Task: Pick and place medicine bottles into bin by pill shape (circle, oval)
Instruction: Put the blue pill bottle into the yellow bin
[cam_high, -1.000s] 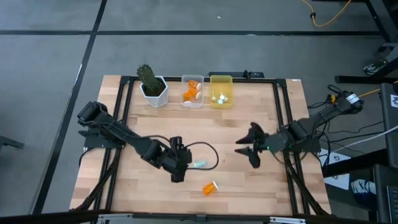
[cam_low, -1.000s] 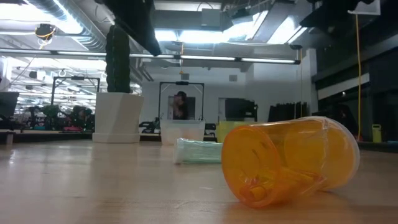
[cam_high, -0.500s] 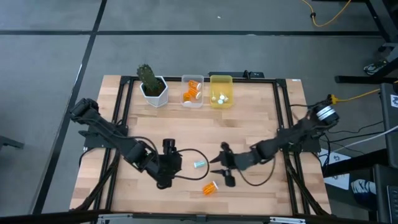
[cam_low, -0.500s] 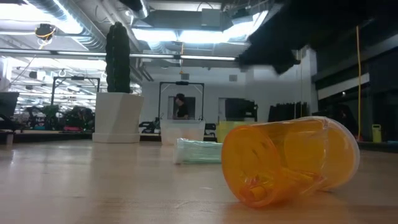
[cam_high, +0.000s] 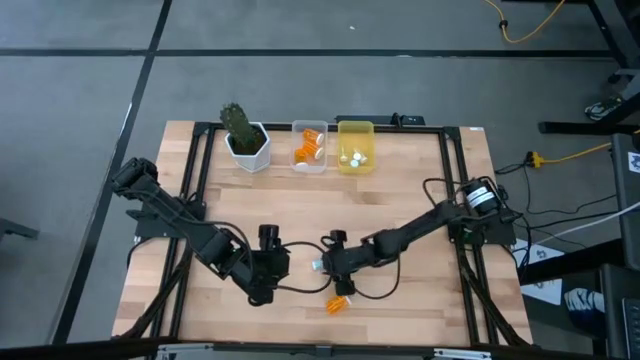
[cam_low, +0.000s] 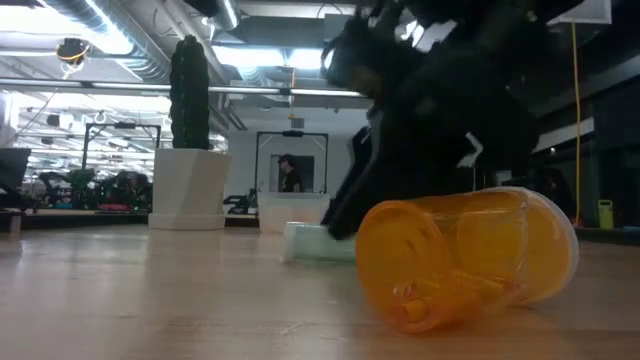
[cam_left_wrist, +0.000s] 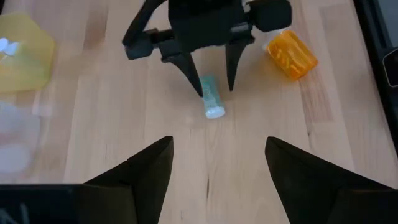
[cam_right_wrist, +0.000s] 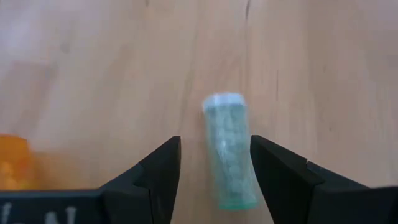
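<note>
A pale green bottle (cam_right_wrist: 229, 151) lies on its side on the wooden table, left of centre near the front; it also shows in the high view (cam_high: 318, 265) and the left wrist view (cam_left_wrist: 211, 104). My right gripper (cam_right_wrist: 214, 155) is open and low over it, one finger on each side of the bottle's body, with a gap showing at one side. An orange bottle (cam_high: 338, 302) lies on its side just nearer the front edge. My left gripper (cam_left_wrist: 217, 155) is open and empty, a short way left of the green bottle in the high view (cam_high: 270, 263).
At the back stand a white pot with a cactus (cam_high: 245, 137), a clear bin (cam_high: 309, 160) holding orange bottles and a yellow bin (cam_high: 356, 160) holding small white-capped things. A black frame (cam_high: 200, 180) runs round the table. Bare wood lies between the arms and the bins.
My right gripper has swept from the table's right part toward the left and near edge and come down, open, astride the pale green bottle. My left gripper has drawn back a little toward the left edge. Both bottles lie where they were.
</note>
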